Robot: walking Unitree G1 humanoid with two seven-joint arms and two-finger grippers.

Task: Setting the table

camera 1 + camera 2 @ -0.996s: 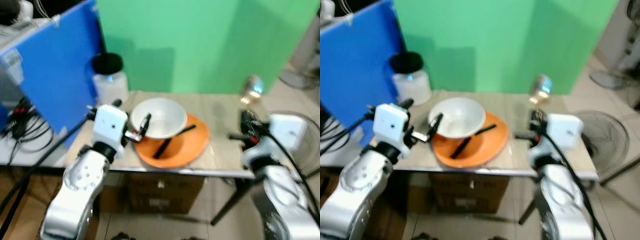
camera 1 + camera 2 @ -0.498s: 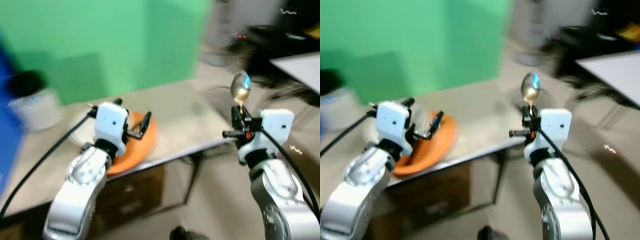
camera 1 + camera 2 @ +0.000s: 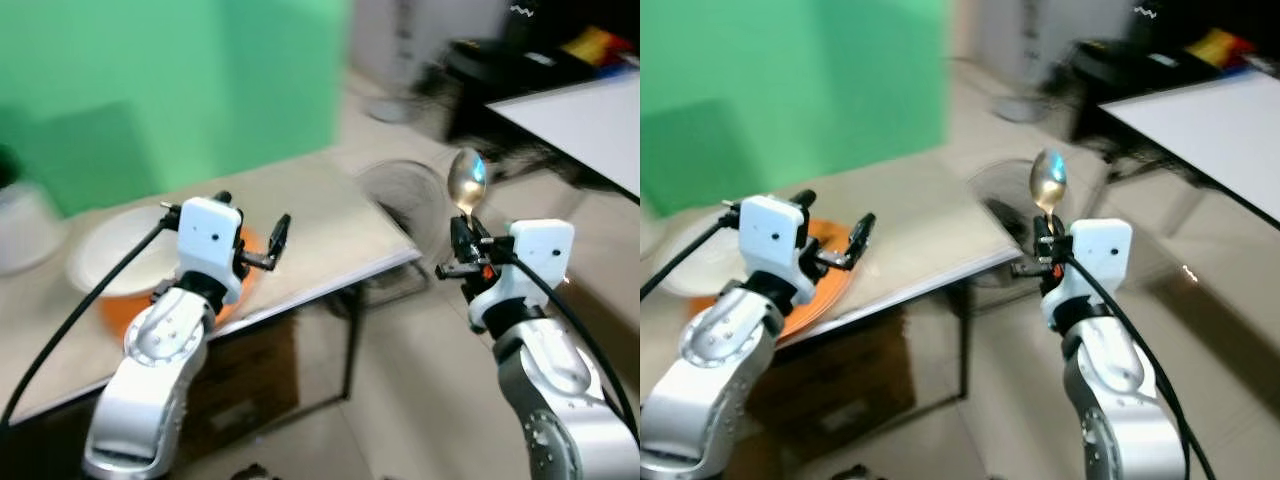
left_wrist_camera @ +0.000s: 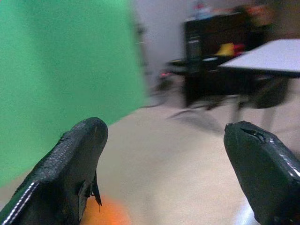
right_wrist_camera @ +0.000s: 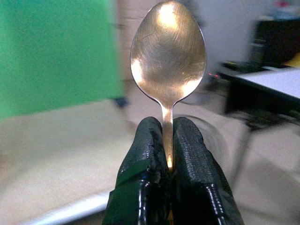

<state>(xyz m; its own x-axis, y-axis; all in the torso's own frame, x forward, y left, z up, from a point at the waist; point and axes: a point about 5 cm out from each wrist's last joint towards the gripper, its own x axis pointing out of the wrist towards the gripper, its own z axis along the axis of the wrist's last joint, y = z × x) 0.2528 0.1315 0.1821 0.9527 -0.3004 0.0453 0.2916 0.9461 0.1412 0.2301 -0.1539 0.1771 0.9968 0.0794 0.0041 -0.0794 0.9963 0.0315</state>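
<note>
My right gripper [image 5: 164,133] is shut on the handle of a gold metal spoon [image 5: 168,51], held upright with its bowl on top. In the eye views that spoon [image 3: 465,180] stands off the table's right end, above the floor, in my right gripper [image 3: 461,238]. My left gripper [image 3: 253,212] hovers open over the near edge of the beige table [image 3: 330,225], its fingers [image 4: 70,164] wide apart and holding nothing. Just left of it, a white bowl [image 3: 105,262] sits on an orange plate [image 3: 828,282].
A pale jar [image 3: 15,225] stands at the table's far left before a green screen [image 3: 170,80]. A floor fan [image 3: 400,190] lies beyond the table's right end. A white table [image 3: 585,120] and dark furniture [image 3: 1120,60] are at the right. The picture is blurred.
The whole view has swung to the right: the table, bowl and plate now sit further left, and the white table has come in. Both grippers are unchanged; the right still grips the spoon.
</note>
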